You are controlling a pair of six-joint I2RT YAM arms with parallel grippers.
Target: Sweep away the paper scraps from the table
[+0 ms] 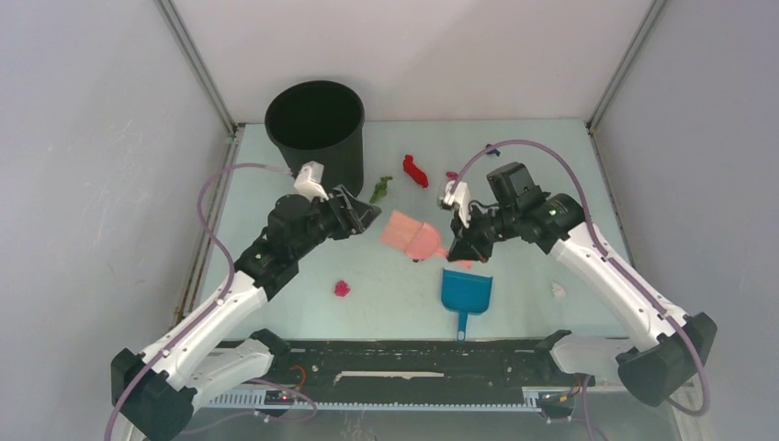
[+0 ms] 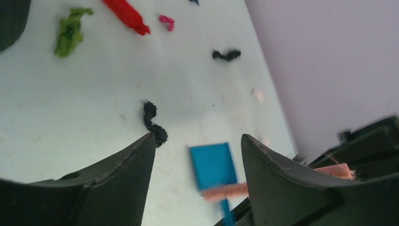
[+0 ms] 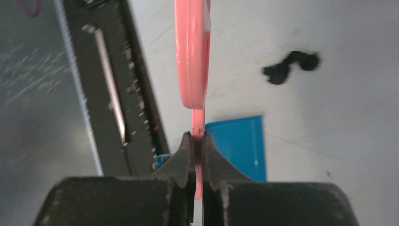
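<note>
**Now Sweeping: Brush Gripped, Dustpan Unheld**

Nearest the arm bases, the blue dustpan [image 1: 466, 292] lay flat on the table [image 1: 276, 303], with its handle toward the bases and its mouth facing away. One magenta scrap [image 1: 342, 288] lay well to its left. Just beyond the pan, your right gripper [image 1: 464, 241] was pressed together on the thin handle of the pink hand brush [image 1: 411, 234]. The right wrist view showed both pads flush against that handle. Your left gripper [image 1: 363, 213] hung spread and held nothing, with a black scrap [image 2: 154, 123] on the table well below it.

Judged from this layout, the step in hand was bringing the brush to bear on the paper scraps [image 2: 126, 14].

1. You needed to set the bristles down on the far side of a scrap.
2. You needed to draw it toward the pan mouth in short, light strokes.
3. The pinch sat on a narrow handle, so hard pressure risked twisting the brush.
4. The free left gripper was best used to steady the pan, which nothing held.

Farther back lay a green scrap [image 1: 380, 188], a red scrap [image 1: 416, 171], a second magenta scrap [image 1: 451, 175] and a dark blue scrap [image 1: 492, 149] near the far edge, all apart from one another. The black bin [image 1: 315, 129] stood at the far left.

No brand, label or readable writing appeared on any item.
</note>
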